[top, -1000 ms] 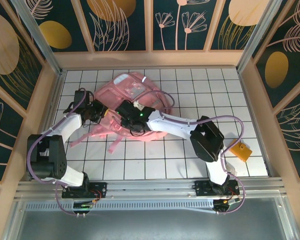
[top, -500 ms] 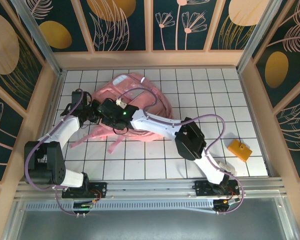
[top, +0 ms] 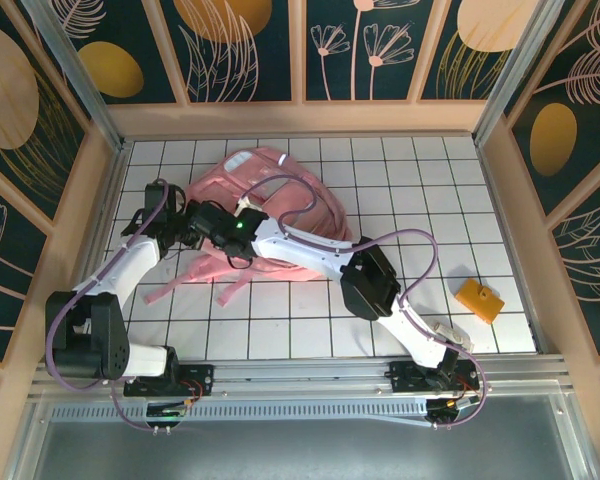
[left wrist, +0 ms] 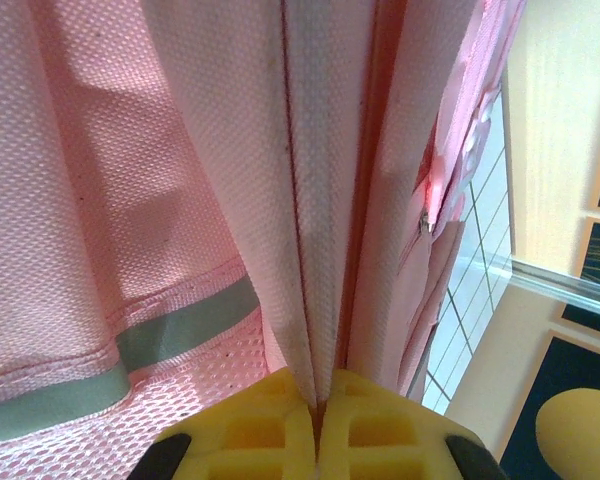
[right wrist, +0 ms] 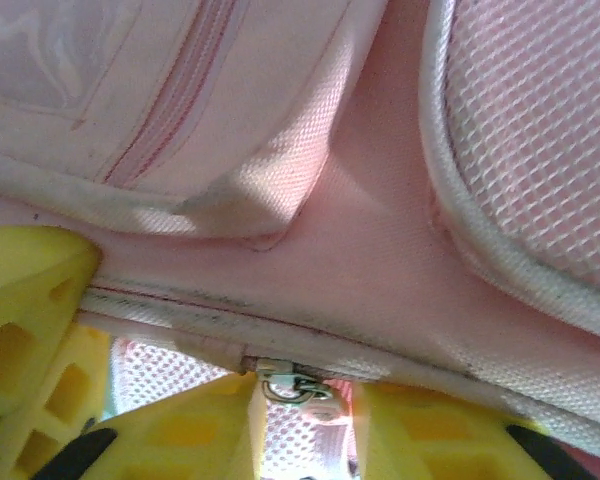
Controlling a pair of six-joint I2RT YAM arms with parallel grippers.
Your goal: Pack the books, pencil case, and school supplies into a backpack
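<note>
The pink backpack (top: 285,190) lies at the back left of the white gridded table. My left gripper (top: 180,226) sits at its left edge, shut on a fold of the pink fabric (left wrist: 315,250) that rises between its yellow fingers (left wrist: 250,430). My right gripper (top: 210,220) is right beside it, reaching across the bag. Its jaws stand a little apart, with the metal zipper slider (right wrist: 295,385) at the top of the gap and pink mesh behind. The backpack's seam (right wrist: 380,330) runs just above the fingers (right wrist: 180,430). A small orange-yellow block (top: 478,299) lies alone at the right.
Pink straps (top: 230,285) trail from the bag toward the near side. The left gripper's yellow fingers (right wrist: 25,320) crowd the right wrist view's left edge. Wooden walls (top: 500,180) ring the table, with bare tiles (top: 410,180) between bag and block.
My right arm has slid a little left over the backpack, bringing its gripper closer to the left one, and its jaws widened, then narrowed. The left gripper has kept its hold.
</note>
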